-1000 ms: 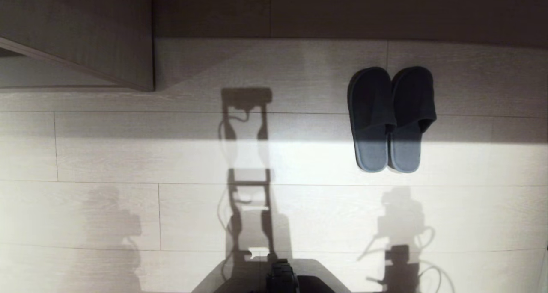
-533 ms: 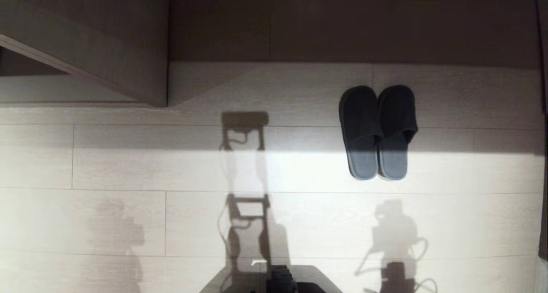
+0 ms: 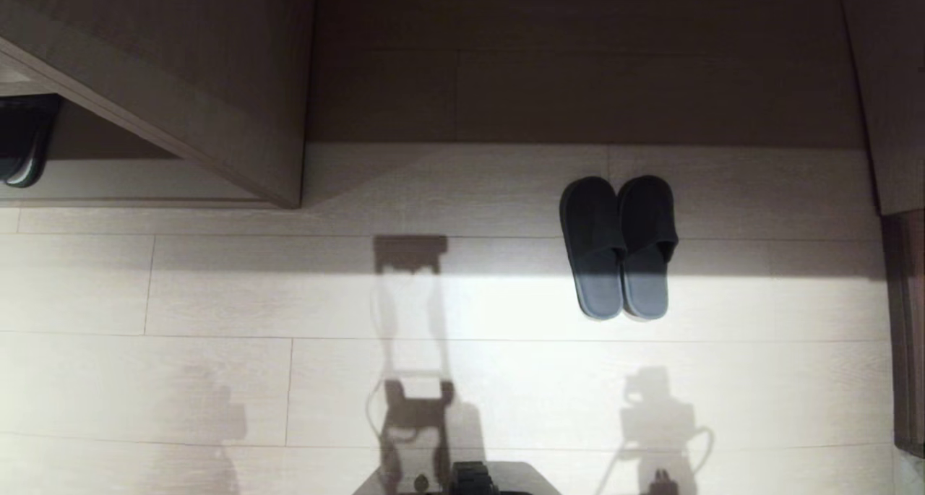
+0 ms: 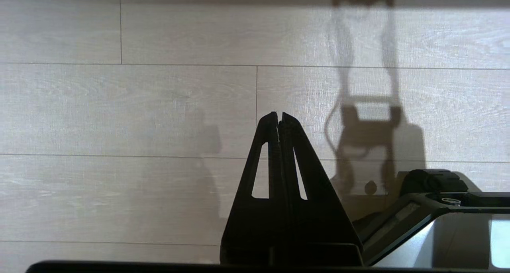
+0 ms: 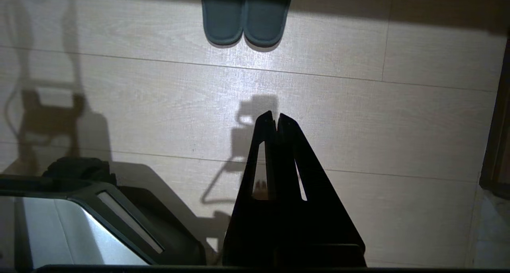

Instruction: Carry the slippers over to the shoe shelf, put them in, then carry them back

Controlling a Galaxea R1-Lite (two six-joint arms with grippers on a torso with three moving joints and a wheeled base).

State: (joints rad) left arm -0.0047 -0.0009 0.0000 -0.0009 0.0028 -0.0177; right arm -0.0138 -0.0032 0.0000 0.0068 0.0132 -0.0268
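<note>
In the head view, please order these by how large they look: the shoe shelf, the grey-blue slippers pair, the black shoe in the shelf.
1. shoe shelf, cut off by the frame
2. slippers
3. black shoe, only partly visible, so its true size is unsure

The slippers [image 3: 620,246] are a grey-blue backless pair lying flat on the pale wood floor, side by side and touching, toes in shadow and heels in the light. The shoe shelf [image 3: 217,141], of wood-grain board, stands well apart to their left.
</note>
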